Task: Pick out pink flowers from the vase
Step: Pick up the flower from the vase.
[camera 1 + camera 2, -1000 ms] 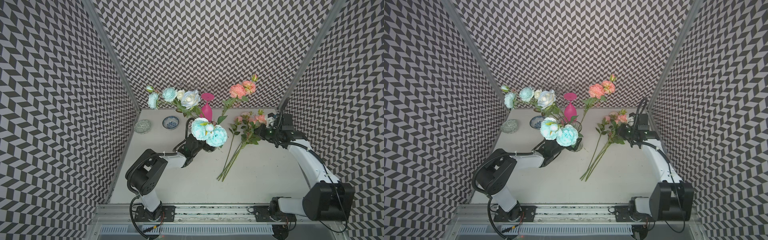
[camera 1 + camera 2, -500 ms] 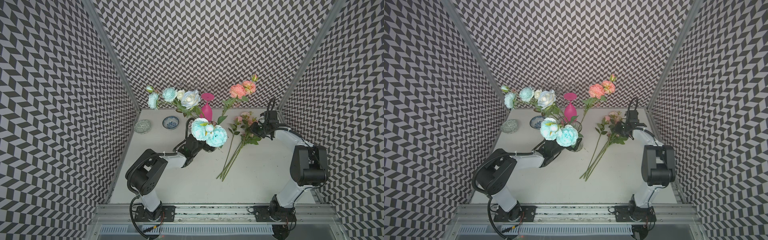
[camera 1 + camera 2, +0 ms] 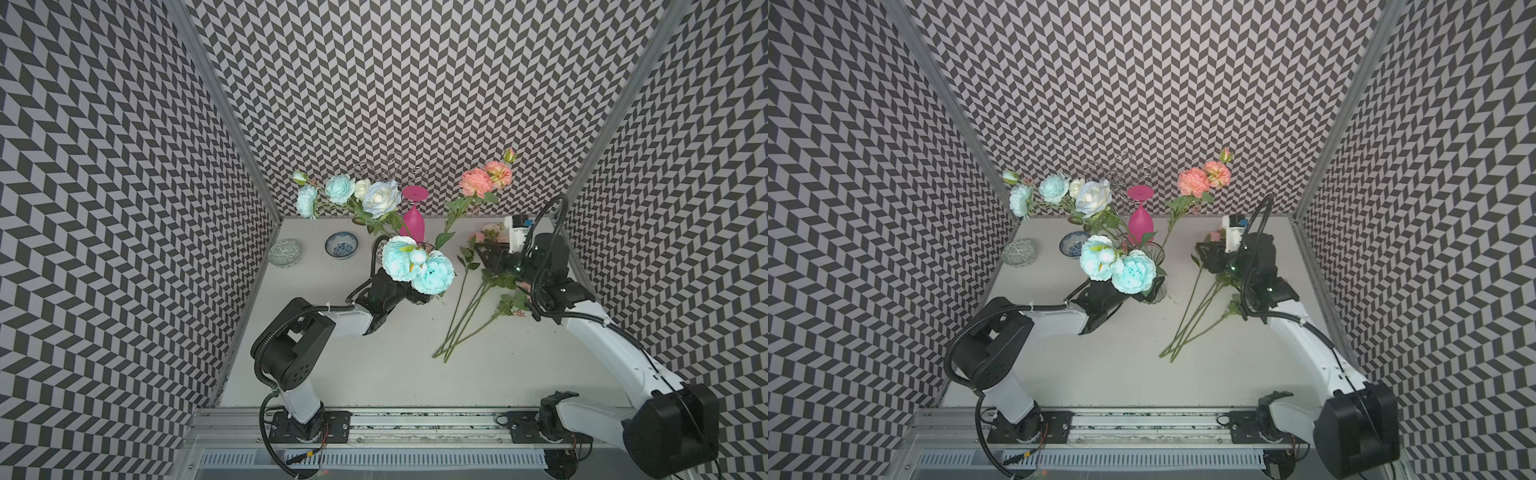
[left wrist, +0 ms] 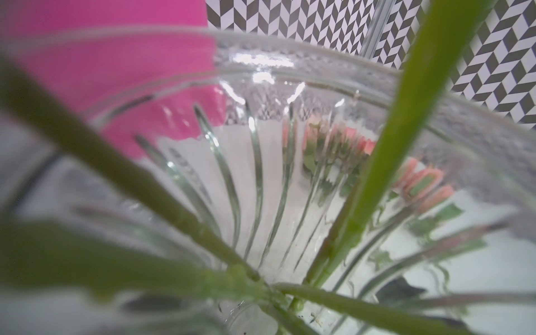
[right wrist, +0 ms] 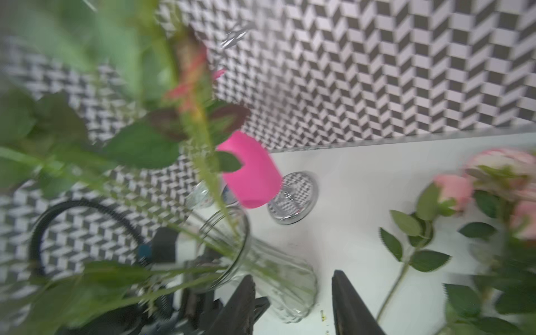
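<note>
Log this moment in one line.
right gripper: open, empty | left gripper: at vase | pink flowers: some on table, coral ones in vase

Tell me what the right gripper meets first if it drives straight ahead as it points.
Likely the vase: its ribbed lower body sits just ahead of the right gripper, though depth is unclear.

Tally of glassware, bowls and blooms

One ribbed clear vase (image 3: 1155,291); one magenta goblet (image 3: 412,220); two small bowls (image 3: 274,254) (image 3: 330,246); four turquoise blooms, two in front (image 3: 400,257) (image 3: 433,272) and two at the back (image 3: 307,199) (image 3: 340,188); two white-cream roses (image 3: 380,197) (image 3: 362,188) plus one pale bud (image 3: 300,177); two coral blooms (image 3: 476,182) (image 3: 498,173) and one coral bud (image 3: 510,156) standing upright; three or four loose pink flowers (image 3: 461,316) lying flat, heads partly hidden, so no firm number.
</note>
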Robot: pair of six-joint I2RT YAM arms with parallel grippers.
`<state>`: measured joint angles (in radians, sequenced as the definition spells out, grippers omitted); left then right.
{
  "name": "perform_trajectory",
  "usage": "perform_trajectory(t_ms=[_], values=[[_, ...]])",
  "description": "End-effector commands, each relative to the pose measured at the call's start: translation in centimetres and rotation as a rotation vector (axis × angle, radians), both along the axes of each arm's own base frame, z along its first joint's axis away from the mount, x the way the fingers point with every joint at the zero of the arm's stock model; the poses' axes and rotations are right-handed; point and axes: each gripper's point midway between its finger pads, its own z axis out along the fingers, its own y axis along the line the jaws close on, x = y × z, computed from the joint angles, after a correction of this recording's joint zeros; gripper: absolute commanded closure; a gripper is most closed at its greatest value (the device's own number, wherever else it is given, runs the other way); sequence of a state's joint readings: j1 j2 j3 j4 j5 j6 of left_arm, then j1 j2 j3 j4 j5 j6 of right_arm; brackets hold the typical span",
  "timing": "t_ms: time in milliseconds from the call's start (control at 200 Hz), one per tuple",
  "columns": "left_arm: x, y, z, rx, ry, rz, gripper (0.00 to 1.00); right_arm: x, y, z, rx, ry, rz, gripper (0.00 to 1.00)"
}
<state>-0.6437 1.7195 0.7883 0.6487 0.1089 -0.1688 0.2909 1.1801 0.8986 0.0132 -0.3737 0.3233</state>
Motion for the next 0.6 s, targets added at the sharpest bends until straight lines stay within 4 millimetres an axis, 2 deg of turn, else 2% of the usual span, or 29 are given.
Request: perform_trajectory(t_ms=[0,225,431,596], values=[[-1.9,-0.9,-2.3,0.041,0.074,-0.081,0.00,-0.1,1.1,2.3,0.006,-0.156,0.015,0.56],[-2.3,-0.9,-2.7,0.053,0.084,-0.111,0.00,0.9,3.6,2.4,-0.004,-0.177,0.080,0.56],[-2.5,-0.7,-2.9,0.051,0.101,-0.130,0.00,1.5,5.2,3.1,0.020,-0.209,0.106,0.57],[-2.9,-0.8,-2.8,0.043,0.105,-0.157,0.00,2.7,6.2,3.5,0.030,-0.228,0.094,0.58]])
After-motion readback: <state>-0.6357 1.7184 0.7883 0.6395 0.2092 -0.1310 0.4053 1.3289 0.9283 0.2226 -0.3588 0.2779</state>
